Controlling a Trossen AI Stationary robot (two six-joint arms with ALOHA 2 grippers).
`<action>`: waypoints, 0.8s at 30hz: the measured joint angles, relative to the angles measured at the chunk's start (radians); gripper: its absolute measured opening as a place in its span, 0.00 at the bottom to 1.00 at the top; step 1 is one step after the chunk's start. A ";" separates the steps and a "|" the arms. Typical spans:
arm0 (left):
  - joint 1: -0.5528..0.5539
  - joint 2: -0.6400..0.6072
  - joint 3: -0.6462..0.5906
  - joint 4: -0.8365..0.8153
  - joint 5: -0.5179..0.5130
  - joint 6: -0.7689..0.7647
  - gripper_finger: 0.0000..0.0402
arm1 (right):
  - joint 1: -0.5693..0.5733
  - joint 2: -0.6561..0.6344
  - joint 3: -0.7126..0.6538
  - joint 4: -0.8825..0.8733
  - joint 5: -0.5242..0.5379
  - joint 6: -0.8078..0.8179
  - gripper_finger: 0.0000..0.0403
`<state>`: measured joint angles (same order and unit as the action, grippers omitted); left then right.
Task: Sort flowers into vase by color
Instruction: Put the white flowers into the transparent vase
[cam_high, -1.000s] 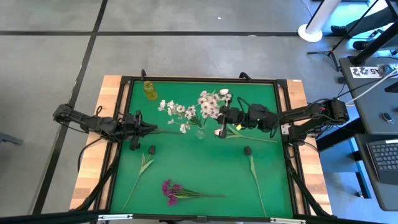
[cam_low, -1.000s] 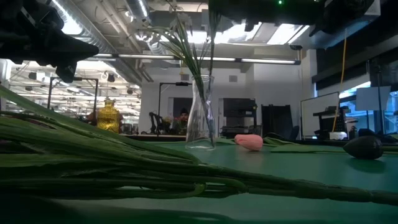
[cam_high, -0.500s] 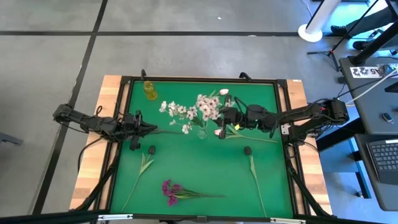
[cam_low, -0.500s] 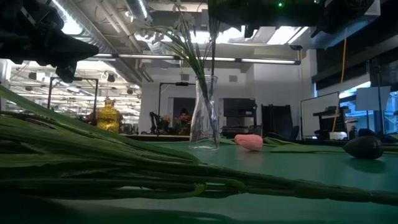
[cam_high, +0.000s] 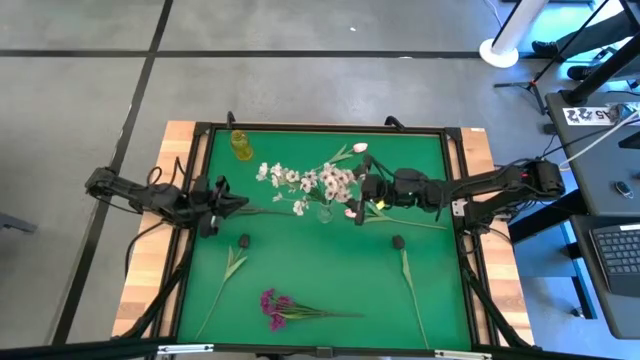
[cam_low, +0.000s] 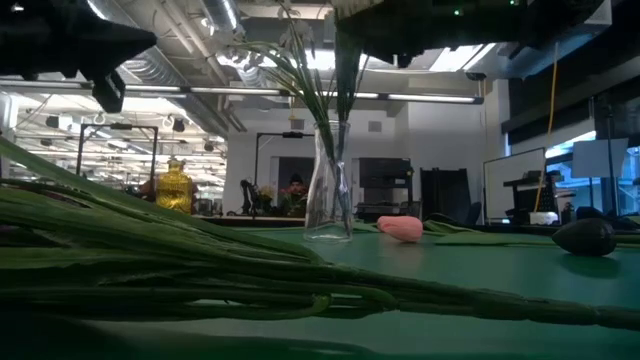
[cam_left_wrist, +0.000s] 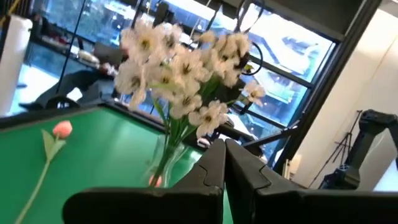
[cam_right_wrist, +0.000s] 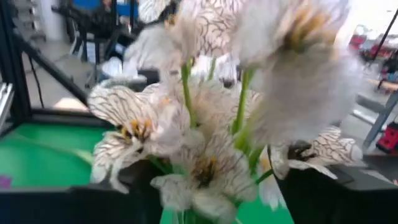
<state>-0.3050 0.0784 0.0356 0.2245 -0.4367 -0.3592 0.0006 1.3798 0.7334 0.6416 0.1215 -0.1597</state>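
A clear glass vase (cam_high: 322, 213) (cam_low: 328, 185) stands mid-table and holds white flowers (cam_high: 300, 180) (cam_left_wrist: 180, 68) (cam_right_wrist: 205, 124) by their green stems. My right gripper (cam_high: 360, 200) (cam_right_wrist: 217, 186) is open just right of the vase, at blossom height, a finger on either side of the white blossoms. My left gripper (cam_high: 243, 207) (cam_left_wrist: 225, 146) is shut and empty at the table's left, pointing toward the vase. A pink bud (cam_high: 360, 148) (cam_left_wrist: 61, 129) lies beyond the vase. Magenta flowers (cam_high: 275, 305) lie near the front edge. My right gripper's open fingers (cam_right_wrist: 311, 193) flank the white blossoms (cam_right_wrist: 205, 174) level, from the table's right. Whether they touch the blossoms I cannot tell.
A leafy stem (cam_high: 232, 265) lies front left and another leafy stem (cam_high: 407, 272) front right. Two dark oval objects (cam_high: 244, 240) (cam_high: 397, 241) sit on the green mat. A yellow bottle (cam_high: 240, 145) stands at the far left. A pink piece (cam_low: 400, 228) lies right of the vase.
My right gripper has opened beside the white blossoms. The spray it was on has swung toward the vase and stands more upright in it. The vase has shifted a little. My left gripper has tipped upward in place, still shut.
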 joint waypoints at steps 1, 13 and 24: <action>0.000 0.000 0.005 0.000 0.000 0.014 0.00 | 0.000 -0.013 0.000 -0.026 0.000 0.000 0.66; 0.000 0.000 0.049 -0.006 -0.018 0.069 0.13 | 0.000 -0.158 0.000 -0.235 -0.035 0.078 0.76; 0.000 0.000 0.063 -0.007 -0.043 0.083 0.31 | 0.000 -0.099 0.014 -0.282 -0.024 0.129 0.91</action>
<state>-0.3050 0.0780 0.0986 0.2174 -0.4801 -0.2762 0.0006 1.2808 0.7470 0.3593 0.0980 -0.0307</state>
